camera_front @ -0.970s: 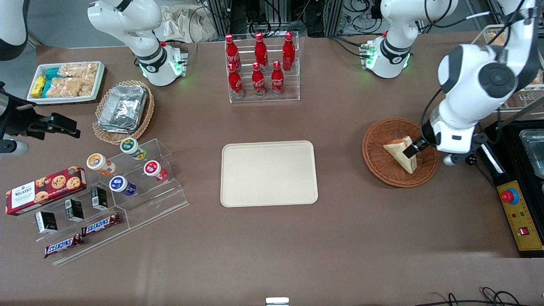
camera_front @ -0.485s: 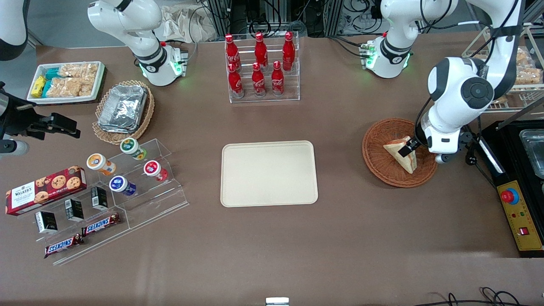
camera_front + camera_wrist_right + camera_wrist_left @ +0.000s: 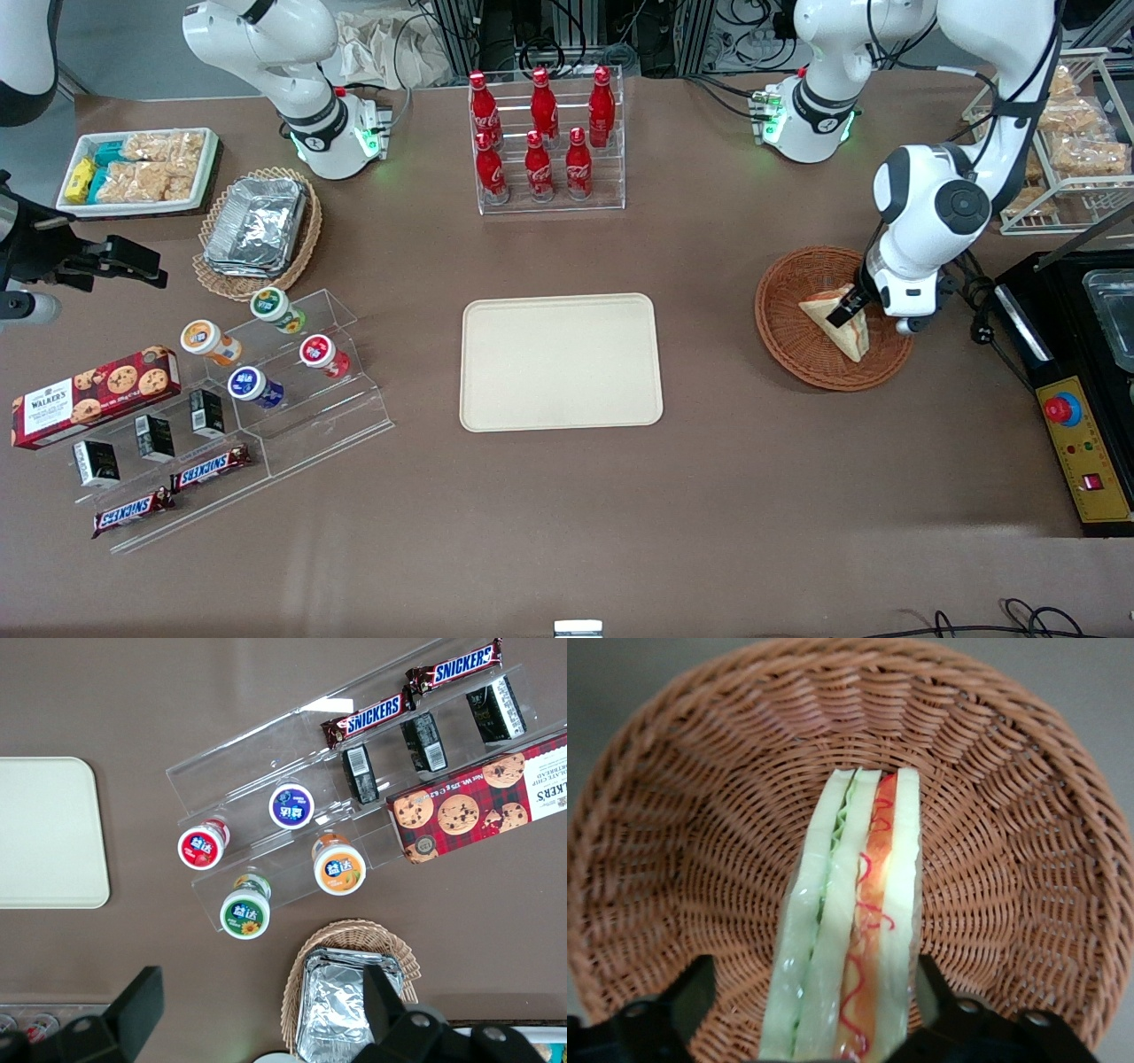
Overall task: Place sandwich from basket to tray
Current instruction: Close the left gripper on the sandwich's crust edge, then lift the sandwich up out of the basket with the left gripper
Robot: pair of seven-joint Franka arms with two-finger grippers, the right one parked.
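Observation:
The sandwich point(image 3: 833, 324), a wrapped white-bread wedge with a red-orange and green filling stripe, stands on edge in the reddish-brown wicker basket point(image 3: 784, 341). My left gripper point(image 3: 852, 303) is down in the basket at the sandwich's end nearest the working arm. In the left wrist view the gripper point(image 3: 813, 985) is open and straddles the sandwich point(image 3: 859, 904). One finger point(image 3: 689, 999) stands clear of the bread, with the basket's weave point(image 3: 1010, 815) showing between; the other lies close against the wrap. The cream-beige tray point(image 3: 561, 361) lies bare at mid-table.
A rack of red cola bottles point(image 3: 542, 133) stands farther from the front camera than the tray. A black box with a red button point(image 3: 1081, 434) sits beside the basket at the working arm's end. Clear snack shelves point(image 3: 248, 390) and a foil-container basket point(image 3: 257, 226) lie toward the parked arm's end.
The left arm has drawn in and lowered, bringing the gripper a little farther onto the sandwich's end. The sandwich and basket have not moved.

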